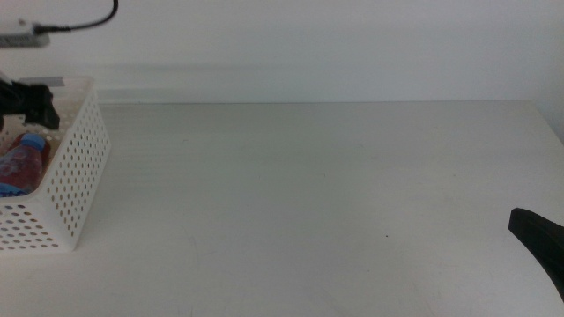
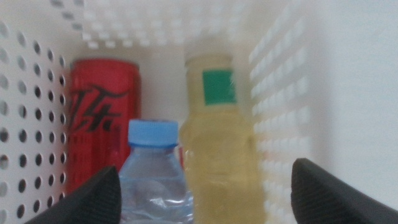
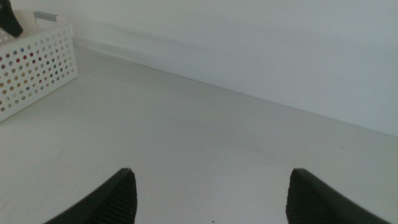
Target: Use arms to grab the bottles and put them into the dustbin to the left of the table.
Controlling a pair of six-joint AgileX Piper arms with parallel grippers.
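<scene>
Spread wide and empty, my left gripper (image 2: 199,193) hangs over the dustbin (image 2: 280,93), where cola can (image 2: 102,124), water bottle (image 2: 152,174) and tea bottle (image 2: 217,143) lie. My right gripper (image 3: 208,196), fingers apart, waits high over the table (image 1: 308,194).

White table (image 1: 308,202), one item resting on it.
Perforated white dustbin (image 1: 75,189) stands directly on the tabletop at its far left edge; surface plain, flat.

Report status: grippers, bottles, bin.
Left gripper open over bin. Can, tea bottle, water bottle inside. Right gripper open, waiting over table.
</scene>
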